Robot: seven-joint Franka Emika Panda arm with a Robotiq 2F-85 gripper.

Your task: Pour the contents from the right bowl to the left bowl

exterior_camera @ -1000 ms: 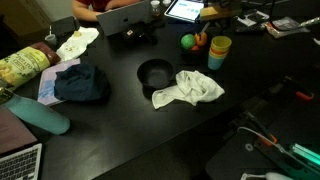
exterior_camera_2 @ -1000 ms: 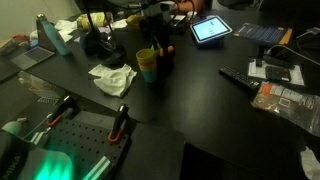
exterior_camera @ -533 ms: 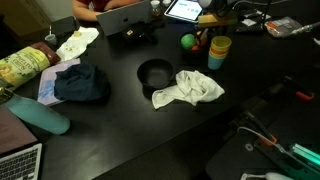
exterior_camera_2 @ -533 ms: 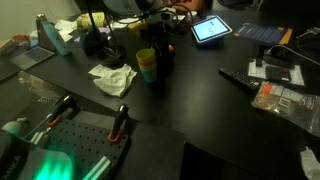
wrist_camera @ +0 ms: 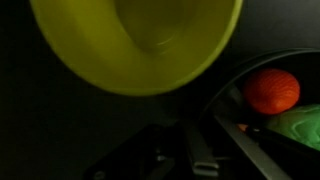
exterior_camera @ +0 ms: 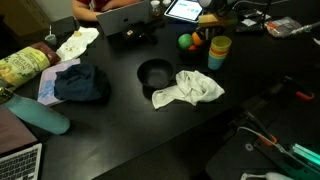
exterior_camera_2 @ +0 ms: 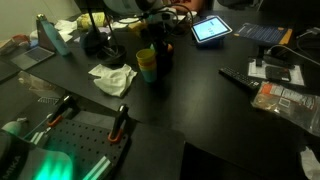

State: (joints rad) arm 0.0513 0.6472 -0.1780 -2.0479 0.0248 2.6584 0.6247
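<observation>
Contents (exterior_camera: 186,41), three balls, sat at far side of tabletop (exterior_camera: 120,130) in exterior view, just beside yellow cup (exterior_camera: 219,51). Left bowl (exterior_camera: 155,73) near centre, looked empty, white cloth (exterior_camera: 190,88) at its edge.

Exterior view: cup (exterior_camera_2: 147,64) near cloth (exterior_camera_2: 110,79), dark arm above it.

Wrist view: cup (wrist_camera: 135,45) filled upper left of frame. Two orange balls and green ball (wrist_camera: 300,128) lay inside right bowl (wrist_camera: 228,88). End effector (wrist_camera: 197,150) showed nothing held, spread narrow, whether closing unreadable.

Risk: camera was centred on cup's edge, not bowl rim. Descent from there could grasp wrong vessel or topple cup.

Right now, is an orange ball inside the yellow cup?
No, in the wrist view the yellow cup is empty, and the orange balls lie in the black bowl beside it.
</observation>
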